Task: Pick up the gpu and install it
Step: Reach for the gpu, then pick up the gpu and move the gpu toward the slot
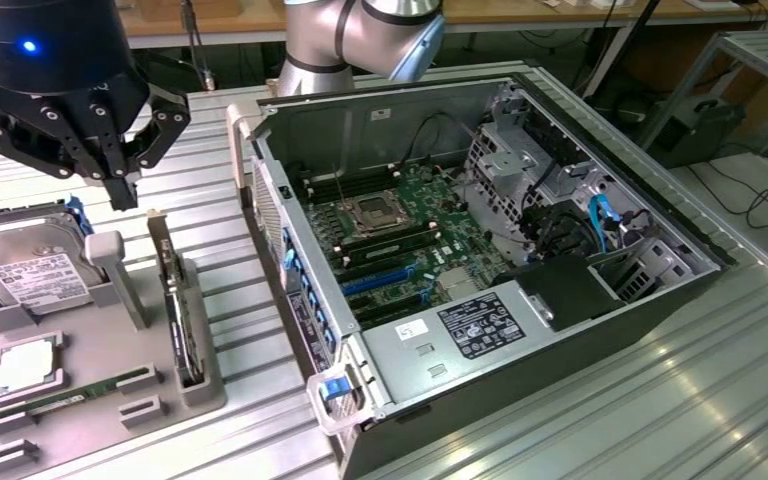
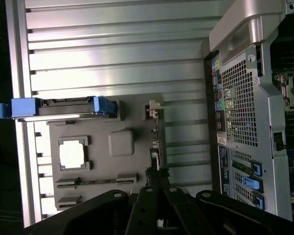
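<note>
Ribbed metal table (image 1: pixel 204 170), open PC case (image 1: pixel 558 375) lying on its side, grey tray (image 1: pixel 117 345) right beside it. Gripper (image 1: pixel 121 195) hovering over the tray, fingers pinched together, nothing between them. Down the wrist cam: GPU (image 2: pixel 157 142) standing on edge in its tray slot, right below the fingertips, seen edge-on as a thin strip. From the exterior cam: clear gap between card and gripper, card sitting lower, not in the case. Also from outside: motherboard (image 1: pixel 398 230) inside the case, hard drive (image 1: pixel 24 265) with label showing. On the wrist cam instead: the case's rear grille (image 2: pixel 237 98).
</note>
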Controlling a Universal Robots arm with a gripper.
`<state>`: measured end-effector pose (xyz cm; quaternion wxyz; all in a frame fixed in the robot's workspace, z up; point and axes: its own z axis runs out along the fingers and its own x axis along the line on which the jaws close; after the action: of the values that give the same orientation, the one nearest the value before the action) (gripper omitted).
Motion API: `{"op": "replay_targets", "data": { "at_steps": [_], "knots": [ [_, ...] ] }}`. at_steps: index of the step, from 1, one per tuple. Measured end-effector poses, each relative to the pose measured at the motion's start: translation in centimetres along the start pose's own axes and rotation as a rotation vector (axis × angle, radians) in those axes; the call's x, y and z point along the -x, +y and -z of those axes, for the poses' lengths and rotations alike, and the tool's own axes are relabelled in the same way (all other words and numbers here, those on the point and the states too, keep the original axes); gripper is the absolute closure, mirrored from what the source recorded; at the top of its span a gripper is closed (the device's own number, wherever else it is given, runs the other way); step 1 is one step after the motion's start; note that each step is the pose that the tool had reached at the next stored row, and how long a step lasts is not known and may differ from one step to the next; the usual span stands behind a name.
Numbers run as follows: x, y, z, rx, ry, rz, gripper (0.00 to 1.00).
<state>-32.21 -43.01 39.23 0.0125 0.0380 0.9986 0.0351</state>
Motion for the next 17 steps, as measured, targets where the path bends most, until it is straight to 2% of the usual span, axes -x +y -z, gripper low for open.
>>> {"op": "replay_targets", "data": {
  "at_steps": [12,14,15,17],
  "knots": [
    [0.0,0.0,0.0,0.0,0.0,0.0,0.89],
    [0.0,0.0,0.0,0.0,-0.0001,0.0,0.76],
    [0.0,0.0,0.0,0.0,-0.0001,0.0,0.76],
    [0.0,0.0,0.0,0.0,-0.0001,0.0,0.64]
  ]
}}
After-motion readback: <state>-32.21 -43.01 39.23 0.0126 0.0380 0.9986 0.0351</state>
